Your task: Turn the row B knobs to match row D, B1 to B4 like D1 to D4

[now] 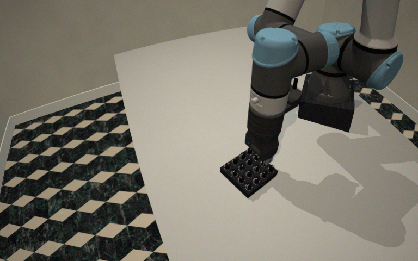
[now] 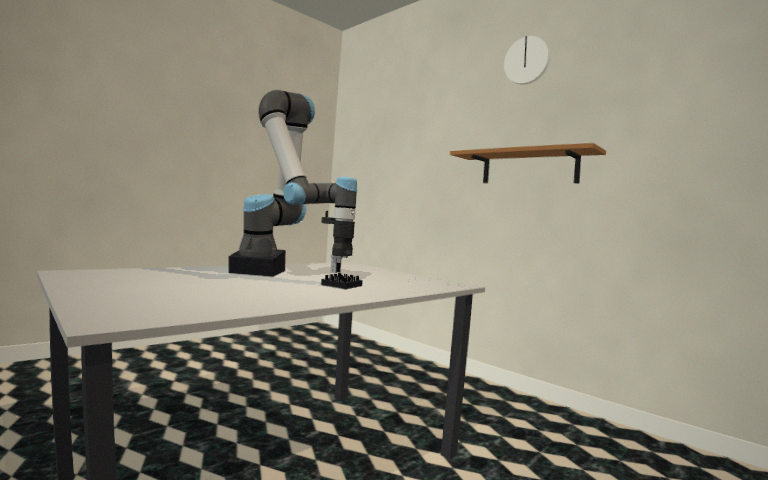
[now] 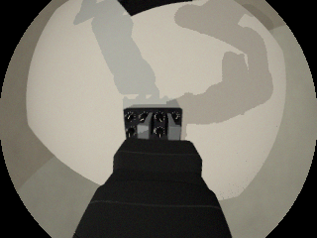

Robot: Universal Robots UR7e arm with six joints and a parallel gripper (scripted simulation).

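Note:
The black knob box (image 1: 248,193) (image 2: 341,283) (image 3: 154,108) stands flat on the table, with four rows of four black knobs bearing white lines. My gripper (image 1: 265,162) (image 2: 336,271) (image 3: 159,119) points down and is partly open, its fingertips low at the box's edge row toward the robot base. Between the tips, with gaps at the sides, stands one knob (image 3: 158,116), third from the left in that row in the wrist view. The gripper body hides the rows behind it in the wrist view. I cannot read the names, see the socket or tell which row this is.
Neighbouring knobs stand close outside both fingers, such as the corner knob (image 1: 271,168) (image 3: 176,116). The robot's black base block (image 1: 326,115) (image 2: 256,263) stands on the table (image 1: 184,123) (image 2: 186,300) behind the box. The arm's shadow lies beside it.

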